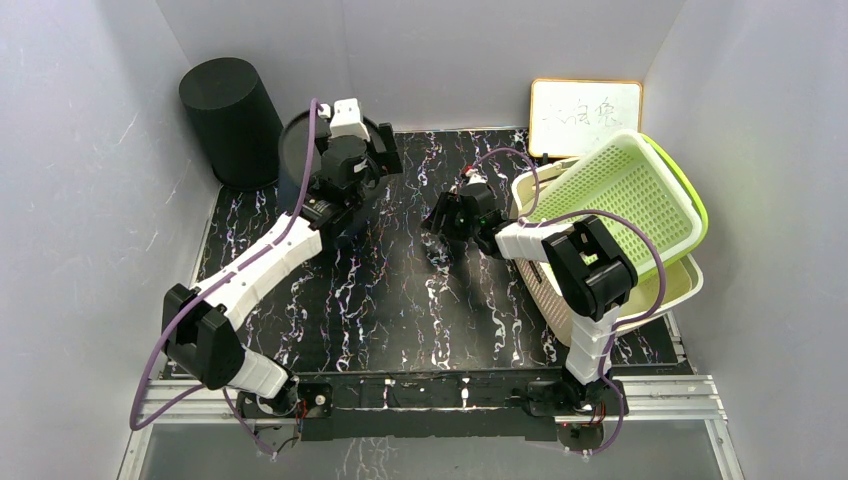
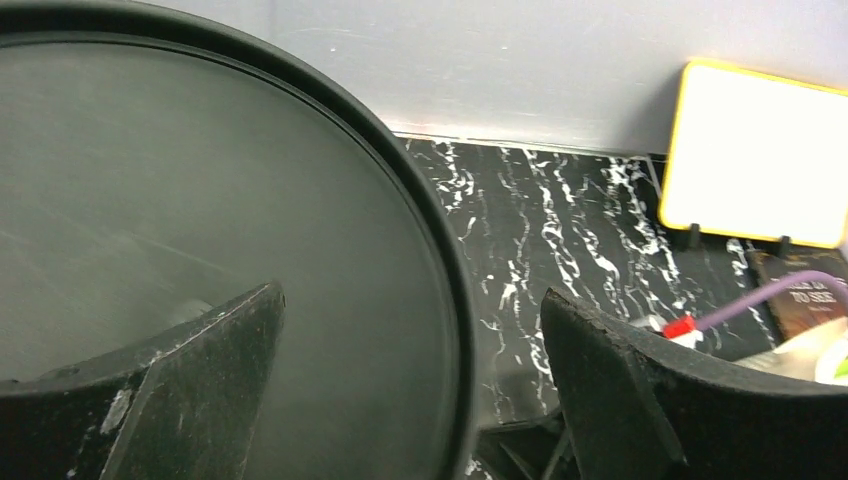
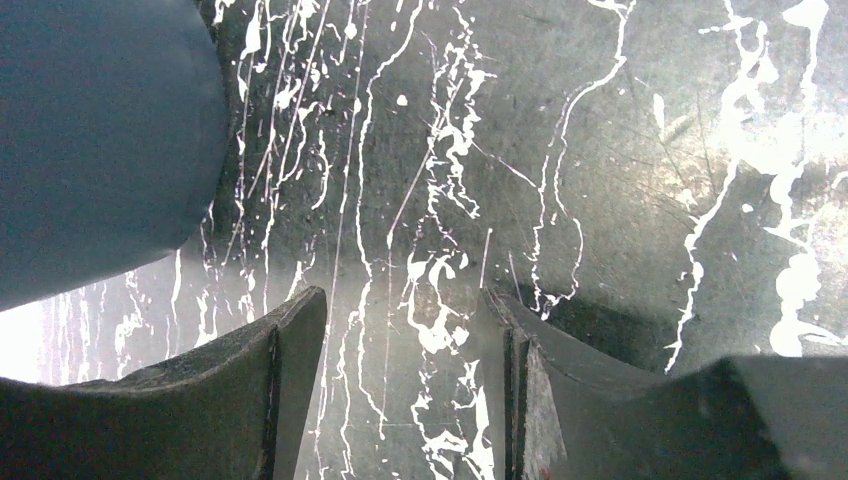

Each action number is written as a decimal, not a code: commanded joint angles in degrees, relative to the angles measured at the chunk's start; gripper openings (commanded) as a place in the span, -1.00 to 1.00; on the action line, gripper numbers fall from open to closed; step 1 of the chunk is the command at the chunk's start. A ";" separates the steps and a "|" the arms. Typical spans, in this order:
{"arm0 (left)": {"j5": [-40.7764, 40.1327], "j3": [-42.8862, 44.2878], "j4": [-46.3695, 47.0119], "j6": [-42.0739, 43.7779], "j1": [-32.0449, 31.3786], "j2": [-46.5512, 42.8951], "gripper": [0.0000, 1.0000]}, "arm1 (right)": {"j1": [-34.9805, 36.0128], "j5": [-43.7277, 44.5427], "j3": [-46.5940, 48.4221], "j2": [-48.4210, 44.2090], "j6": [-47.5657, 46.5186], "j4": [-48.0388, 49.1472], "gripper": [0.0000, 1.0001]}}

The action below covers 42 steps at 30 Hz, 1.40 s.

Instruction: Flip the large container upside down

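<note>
A black round container (image 1: 300, 150) stands bottom up at the back left of the marbled mat, and its dark base and its edge fill much of the left wrist view. My left gripper (image 1: 378, 150) (image 2: 410, 300) is open and is at the edge of the base, with no finger inside the container. It is not closed on the edge. A second, taller black container (image 1: 232, 120) stands upside down in the back left corner. My right gripper (image 1: 440, 228) (image 3: 402, 300) is open and empty low over the mat. A dark curved wall (image 3: 100, 130) shows at its upper left.
A green mesh basket (image 1: 620, 190) lies tilted on a cream basket (image 1: 610, 300) at the right. A whiteboard (image 1: 585, 115) (image 2: 760, 150) leans on the back wall. Grey enclosure walls stand on three sides. Purple cables loop off both arms.
</note>
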 commanded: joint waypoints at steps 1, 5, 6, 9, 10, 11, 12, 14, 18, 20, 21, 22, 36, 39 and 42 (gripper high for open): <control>-5.42 0.62 -0.76 1.65 0.92 -2.94 0.97 | -0.54 -0.47 -0.77 -2.58 -0.68 2.00 0.08; -5.71 -0.22 -1.00 2.00 1.17 -3.55 0.97 | -0.63 -0.77 -0.86 -2.56 -0.67 2.10 0.08; -5.71 -0.43 -1.01 2.00 1.24 -3.69 0.97 | -0.63 -0.79 -0.94 -2.52 -0.59 2.09 0.08; -5.63 -0.98 -1.09 2.18 1.31 -4.15 0.97 | -0.63 -0.92 -1.11 -2.55 -0.53 2.22 0.08; -5.56 -1.13 -1.10 2.18 1.32 -4.24 0.97 | -0.63 -1.01 -1.13 -2.59 -0.49 2.22 0.08; -5.47 -1.22 -1.17 2.18 1.38 -4.42 0.97 | -0.63 -0.98 -1.13 -2.65 -0.49 2.21 0.08; -5.39 -1.25 -1.36 2.26 1.42 -4.50 0.97 | -0.63 -0.97 -1.17 -2.61 -0.56 2.18 0.08; -5.27 -1.27 -1.80 2.31 1.41 -4.58 0.97 | -0.63 -1.03 -1.13 -2.64 -0.72 2.07 0.08; -3.11 1.30 -5.93 2.69 1.52 -4.60 0.97 | -0.63 -1.56 -0.09 -2.55 -1.68 0.88 0.08; -1.28 4.62 -11.31 3.29 1.50 -4.25 0.97 | -0.58 -1.52 1.49 -2.66 -2.96 -0.89 0.09; 0.14 6.02 -14.29 3.85 1.45 -4.06 0.97 | -0.54 -1.56 2.18 -2.85 -3.49 -1.67 0.09; 1.87 7.05 -16.59 4.56 1.47 -4.01 0.97 | -0.54 -1.42 2.86 -3.00 -4.46 -2.50 0.09; 10.86 -2.48 7.02 10.33 6.00 6.28 0.97 | -0.10 6.55 7.31 -12.08 -10.93 -11.62 0.96; 7.16 -3.22 11.49 11.83 6.96 8.83 0.97 | -0.18 6.97 6.97 -13.63 -11.66 -12.11 0.96; 1.17 -3.02 11.96 11.38 8.58 11.24 0.97 | -0.77 4.77 7.09 -13.68 -11.74 -12.81 0.96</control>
